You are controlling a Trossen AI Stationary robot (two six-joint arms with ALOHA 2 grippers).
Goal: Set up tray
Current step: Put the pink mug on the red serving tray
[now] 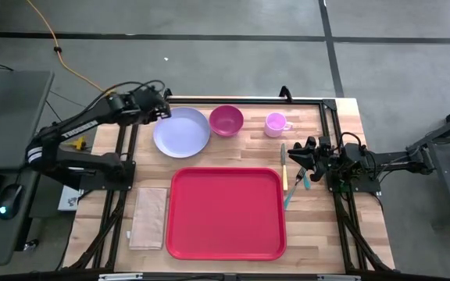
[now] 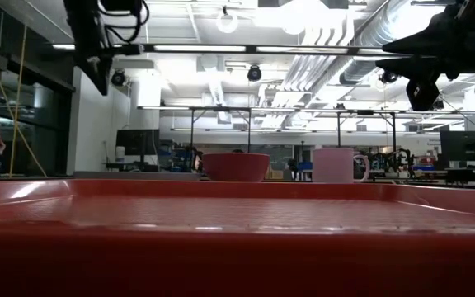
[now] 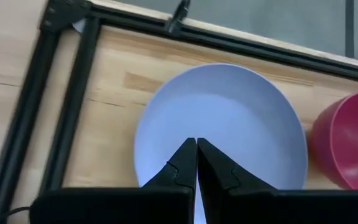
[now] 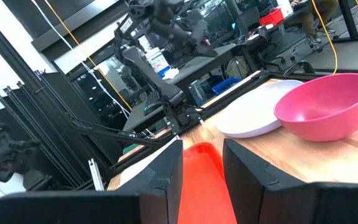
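Plastic dominates this butcher-block tabletop (image 1: 342,218): the tray (image 1: 225,212), a large flat red rectangle with rounded corners and a low raised rim, lies bare at the middle of the near half, its smooth surface filling the low view's foreground. At its nine o'clock a tan napkin (image 1: 149,217) lies flat, just beside the rim and not touching it. Toward eleven o'clock of the tray sits a round, shallow lavender plate (image 1: 181,131); beside that, at twelve, a deep magenta bowl (image 1: 226,120), glossy and round; toward one o'clock, a pale pink mug (image 1: 275,123) with its handle turned to the right. Along the tray's three o'clock edge lie thin utensils (image 1: 286,170) (one with a yellowish handle, one teal; their exact kinds are too small to tell).

Left gripper (image 3: 196,163) hangs above the lavender plate's far-left rim, its two dark, notched fingers pressed together tip to tip and holding nothing. Right gripper (image 4: 202,168) hovers at the tray's three o'clock, beside the utensils, its blocky black fingers standing parted with a clear gap between them and nothing in it; through that gap the red tray corner shows. Black metal framing (image 1: 330,133) runs along the table's far and side edges.
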